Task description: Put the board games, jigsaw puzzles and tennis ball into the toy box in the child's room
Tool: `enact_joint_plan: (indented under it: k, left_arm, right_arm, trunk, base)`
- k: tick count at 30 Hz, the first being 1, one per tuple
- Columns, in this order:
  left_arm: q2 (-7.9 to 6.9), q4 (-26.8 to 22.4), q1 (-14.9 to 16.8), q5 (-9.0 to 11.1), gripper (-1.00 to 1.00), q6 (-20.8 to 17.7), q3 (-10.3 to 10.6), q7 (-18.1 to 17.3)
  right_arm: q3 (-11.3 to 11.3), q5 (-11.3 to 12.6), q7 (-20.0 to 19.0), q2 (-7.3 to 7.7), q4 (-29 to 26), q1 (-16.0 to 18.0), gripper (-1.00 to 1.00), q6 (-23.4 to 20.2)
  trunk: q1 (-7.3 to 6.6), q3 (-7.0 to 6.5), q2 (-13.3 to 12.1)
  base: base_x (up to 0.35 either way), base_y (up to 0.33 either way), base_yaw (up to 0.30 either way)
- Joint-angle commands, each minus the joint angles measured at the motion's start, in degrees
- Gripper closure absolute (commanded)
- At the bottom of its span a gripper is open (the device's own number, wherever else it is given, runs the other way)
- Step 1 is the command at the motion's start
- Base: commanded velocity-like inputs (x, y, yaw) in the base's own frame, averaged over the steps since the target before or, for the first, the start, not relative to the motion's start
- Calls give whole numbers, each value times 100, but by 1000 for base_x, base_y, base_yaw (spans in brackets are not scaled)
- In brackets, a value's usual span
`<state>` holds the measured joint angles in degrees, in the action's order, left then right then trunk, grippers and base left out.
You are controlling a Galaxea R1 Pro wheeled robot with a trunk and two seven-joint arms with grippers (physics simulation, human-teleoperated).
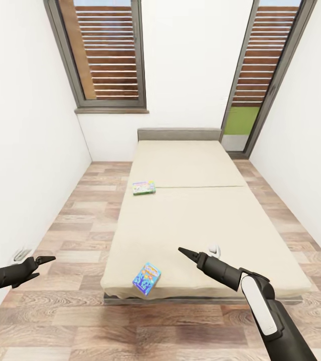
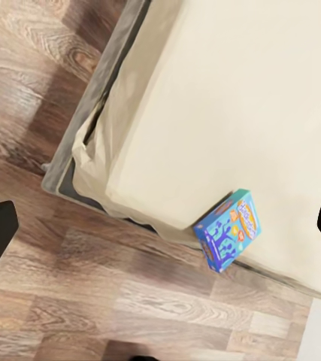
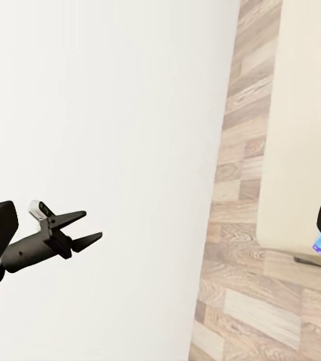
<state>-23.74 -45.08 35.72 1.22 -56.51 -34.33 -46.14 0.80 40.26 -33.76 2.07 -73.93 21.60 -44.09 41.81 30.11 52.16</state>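
Note:
Two board games lie on the beige bed (image 1: 195,210). A white-green box (image 1: 144,187) rests flat near the bed's left edge, halfway along. A blue box (image 1: 147,279) sits tilted over the near edge, and the left wrist view shows it (image 2: 230,229) hanging partly off the mattress corner. My left gripper (image 1: 45,259) hovers open over the floor, to the left of the bed's near corner. My right gripper (image 1: 186,252) is open above the near end of the mattress, to the right of the blue box. The toy box, table, jigsaw puzzles and tennis ball are out of view.
Wood-plank floor (image 1: 80,210) runs along both sides of the bed and in front of it. White walls close in at left (image 1: 25,150) and right. A slatted window (image 1: 108,55) and a tall glazed door (image 1: 261,75) stand behind the headboard (image 1: 179,134).

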Motion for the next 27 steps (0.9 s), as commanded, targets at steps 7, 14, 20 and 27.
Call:
enact_joint_plan:
  k: [7, 14, 20, 27]
  left_arm:
    - [16, 0, 5, 10, -100, -45, -12, -9]
    - [35, 0, 5, 10, -100, -45, -12, -3]
    - [70, 0, 5, 3, -100, -45, 4, -1]
    - [72, 0, 5, 1, -100, -52, 259, 0]
  right_arm:
    - [9, 14, -8, 3, 0, 2, -100, -38]
    - [12, 16, -8, 2, 1, 2, -100, -37]
    - [16, 18, -11, 3, 1, 2, -100, -38]
    - [15, 15, -16, 6, -13, -30, -100, -36]
  trunk:
    - [1, -61, 4]
    - [1, -128, 4]
    - [1, -185, 4]
    - [1, -251, 4]
  base:
    - [0, 0, 0]
    - [0, 0, 0]
    - [0, 0, 0]
    - [0, 0, 0]
